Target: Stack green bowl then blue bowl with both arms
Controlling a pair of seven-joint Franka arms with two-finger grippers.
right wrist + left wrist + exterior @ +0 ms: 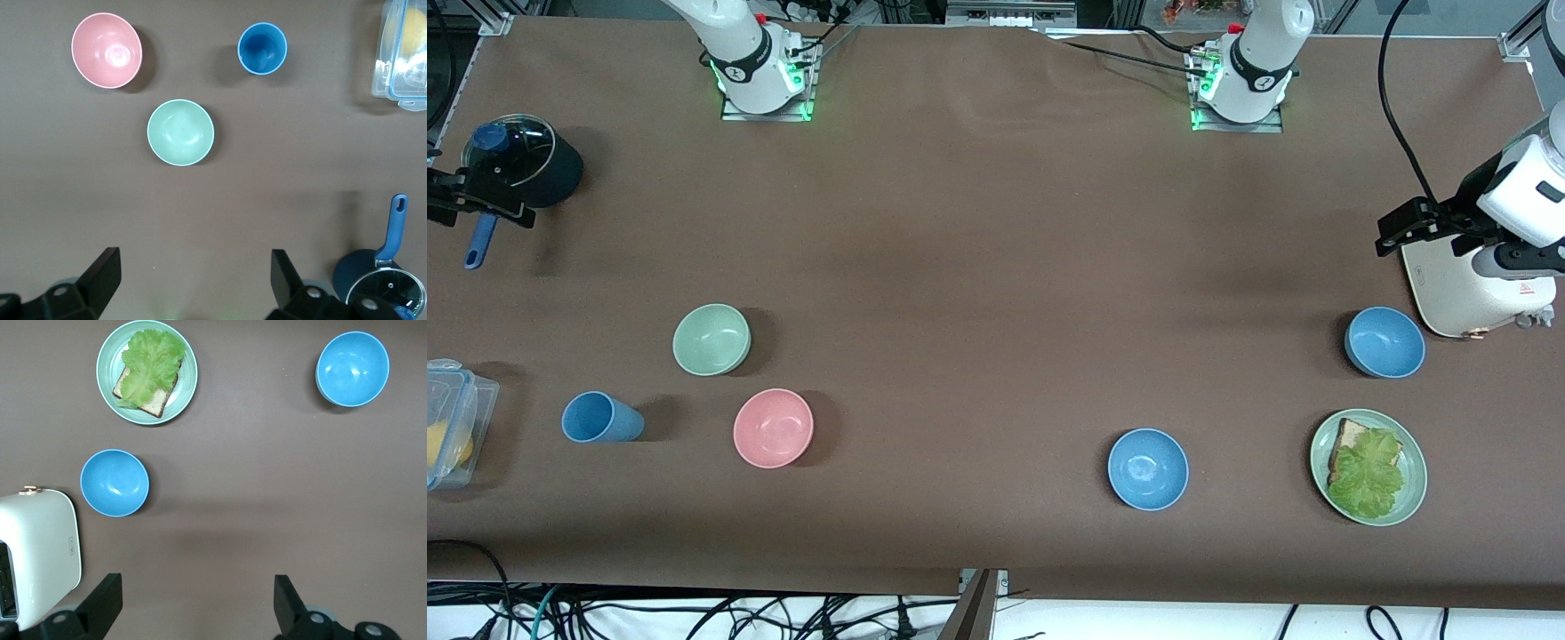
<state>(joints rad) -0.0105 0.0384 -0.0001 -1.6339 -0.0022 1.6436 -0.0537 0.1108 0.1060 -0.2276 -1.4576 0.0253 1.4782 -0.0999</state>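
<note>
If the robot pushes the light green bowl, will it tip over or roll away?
Probably neither. The green bowl sits upright, wide and low, so it would likely slide rather than tip. Its plain glossy surface looks stiff, so it should not bend, and its smooth rim might slip between the right gripper fingers.

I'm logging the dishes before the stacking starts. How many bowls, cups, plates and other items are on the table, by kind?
Bowls: 4 – green bowl, pink bowl, blue bowl, second blue bowl
Cups: 1 – blue cup
Plates: 1 – green plate with bread and lettuce
Pots: 1 – lidded pot
Plastic containers: 1 – container
Toasters: 1 – toaster
Total: 9
</note>
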